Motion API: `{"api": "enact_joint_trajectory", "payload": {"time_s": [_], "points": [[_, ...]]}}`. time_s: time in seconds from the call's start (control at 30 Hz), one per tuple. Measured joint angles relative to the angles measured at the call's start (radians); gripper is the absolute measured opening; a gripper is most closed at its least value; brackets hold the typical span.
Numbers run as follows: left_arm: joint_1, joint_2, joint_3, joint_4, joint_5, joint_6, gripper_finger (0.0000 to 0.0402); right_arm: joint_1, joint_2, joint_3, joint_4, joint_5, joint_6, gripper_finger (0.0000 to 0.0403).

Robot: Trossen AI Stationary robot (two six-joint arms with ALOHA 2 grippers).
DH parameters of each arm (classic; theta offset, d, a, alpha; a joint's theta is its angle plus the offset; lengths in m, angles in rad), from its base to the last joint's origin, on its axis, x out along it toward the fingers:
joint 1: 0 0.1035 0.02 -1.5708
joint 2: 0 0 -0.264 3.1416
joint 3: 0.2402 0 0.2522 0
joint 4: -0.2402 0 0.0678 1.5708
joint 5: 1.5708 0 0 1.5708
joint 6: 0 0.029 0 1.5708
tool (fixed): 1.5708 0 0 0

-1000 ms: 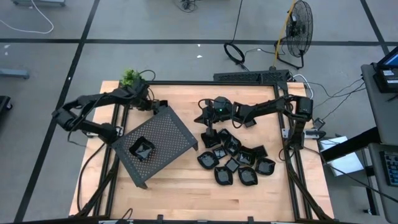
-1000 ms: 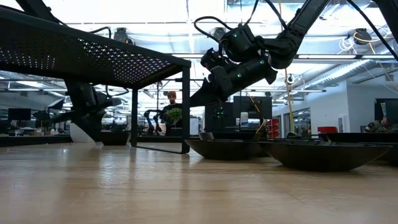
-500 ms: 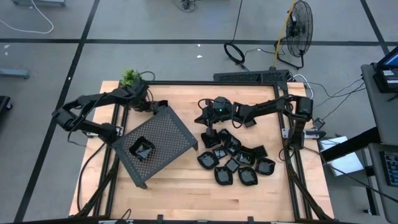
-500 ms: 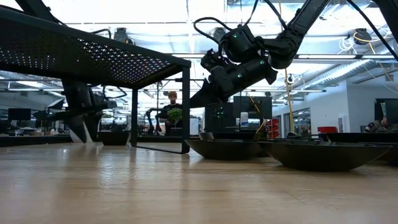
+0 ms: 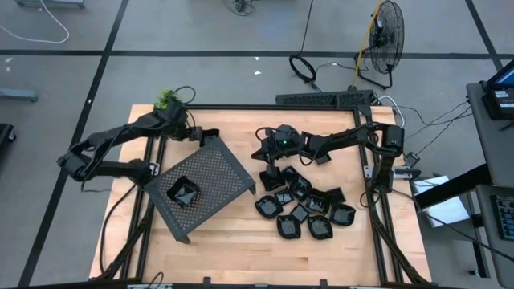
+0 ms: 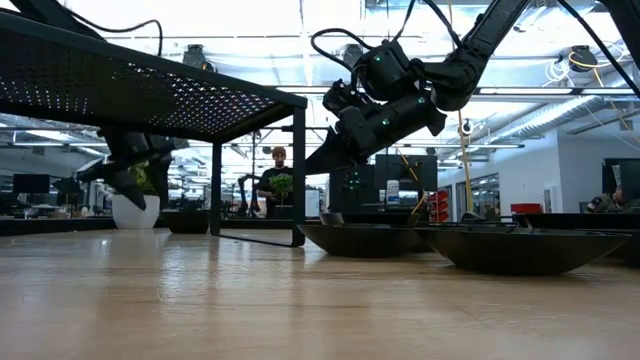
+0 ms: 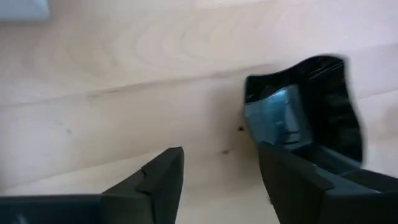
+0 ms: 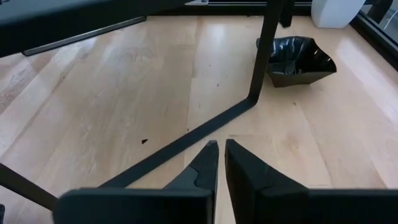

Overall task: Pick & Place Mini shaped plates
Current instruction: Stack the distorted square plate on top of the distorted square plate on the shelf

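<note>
Left gripper (image 7: 217, 180): upper left, fingers parted, empty, poised over a stray mini plate (image 7: 311, 106) beside the perforated tray (image 5: 205, 181). Right gripper (image 8: 221, 163): upper centre, pinched together, empty. Plate cluster (image 5: 305, 205): lower right.

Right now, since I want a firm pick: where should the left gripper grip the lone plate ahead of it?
Probably its upturned rim, from above. The lone plate lies flat on the table, so its sides offer little; the rim stands up. The open left gripper could pinch the near edge, one finger inside, one outside.
</note>
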Motion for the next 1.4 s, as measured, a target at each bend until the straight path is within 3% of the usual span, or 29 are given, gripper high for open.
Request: {"api": "enact_joint_trajectory", "payload": {"time_s": [0.27, 0.67, 0.97, 1.4], "points": [[-0.046, 0.001, 0.000, -0.005, -0.022, -0.056, 0.0178, 0.000, 0.000, 0.000, 0.003, 0.000, 0.000, 0.0020], [-0.068, 0.093, 0.000, 0.059, -0.059, -0.064, 0.0193, 0.000, 0.000, 0.000, 0.007, 0.000, 0.000, 0.0020], [-0.076, 0.092, 0.000, 0.164, 0.058, -0.070, 0.0187, 0.000, 0.000, 0.000, 0.007, 0.000, 0.000, 0.0020], [-0.137, 0.135, 0.000, 0.168, -0.029, -0.097, 0.0186, 0.000, 0.000, 0.000, 0.007, 0.000, 0.001, 0.0020]]}}
